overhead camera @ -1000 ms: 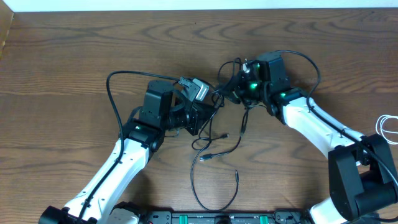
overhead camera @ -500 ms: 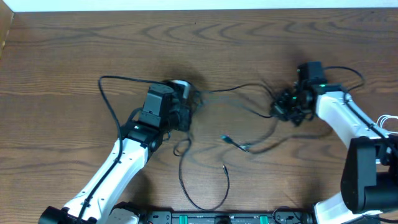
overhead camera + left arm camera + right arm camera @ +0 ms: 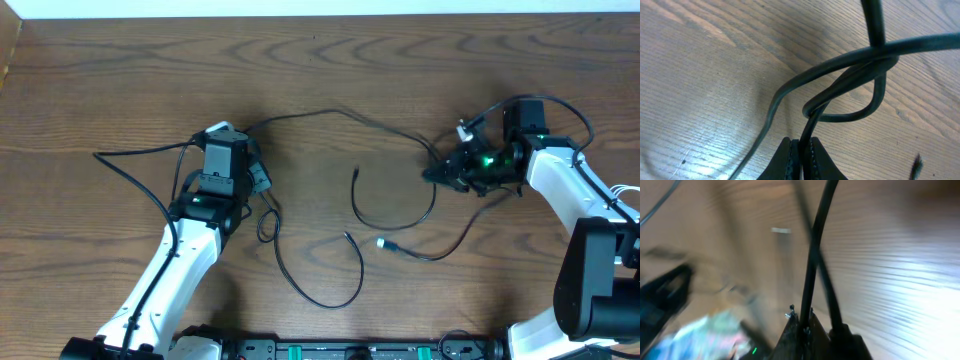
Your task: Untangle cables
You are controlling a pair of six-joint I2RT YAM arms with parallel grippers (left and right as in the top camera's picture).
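Note:
My left gripper (image 3: 262, 183) is shut on a thin black cable (image 3: 330, 113). That cable arcs over the table's middle to my right gripper (image 3: 437, 172), which is also shut on a black cable. In the left wrist view the jaws (image 3: 801, 150) pinch the black cable (image 3: 810, 125) just below a loose loop (image 3: 855, 95) in it. The right wrist view is blurred, but its jaws (image 3: 802, 325) clamp a black cable (image 3: 812, 265). More black cable (image 3: 400, 222) curls between the arms, with a plug end (image 3: 384, 243). Another black strand (image 3: 320, 300) loops near the front. A white cable (image 3: 624, 193) peeks in at the right edge.
The wooden table (image 3: 100, 80) carries both arms. A thicker black arm wire (image 3: 130, 160) sticks out left of the left arm. A dark rail (image 3: 350, 350) runs along the front edge.
Both grippers have pulled apart, the left one going left and the right one going right. The bunched cables between them are now spread out across the middle.

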